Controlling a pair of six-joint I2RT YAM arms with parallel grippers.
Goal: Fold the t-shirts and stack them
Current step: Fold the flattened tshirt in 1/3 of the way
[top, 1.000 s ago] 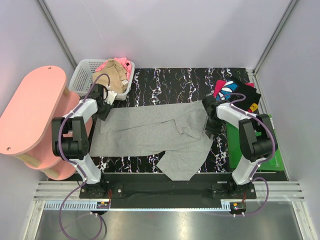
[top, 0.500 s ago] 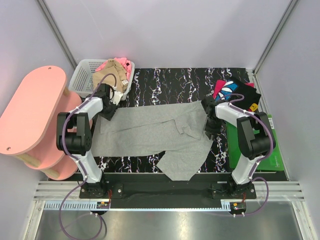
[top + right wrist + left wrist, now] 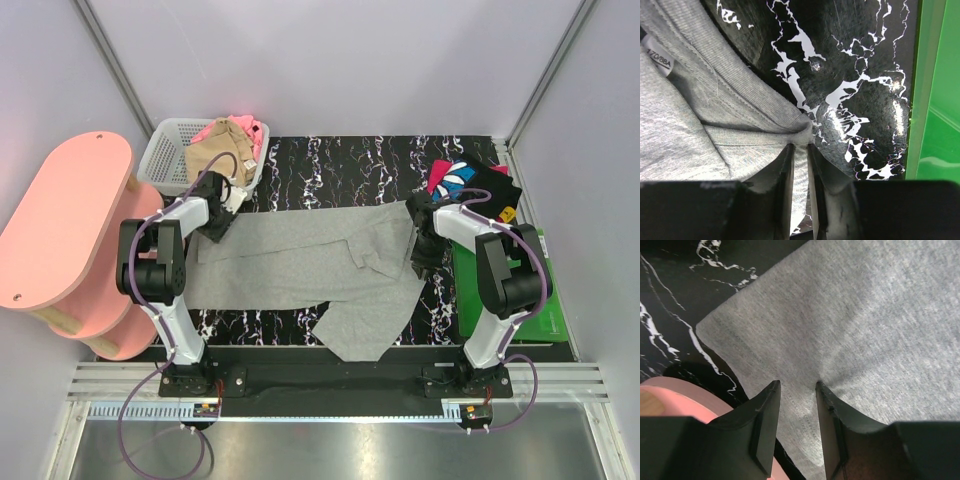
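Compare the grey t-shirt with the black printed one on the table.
The grey t-shirt lies spread out across the middle of the table; the black t-shirt is a compact bundle at the far right. The grey one is plain; the black one bears a pink, blue and white print. The right pincer is shut on the grey one near its collar; no pincer holds the black one. Both are cloth tees outside the basket.
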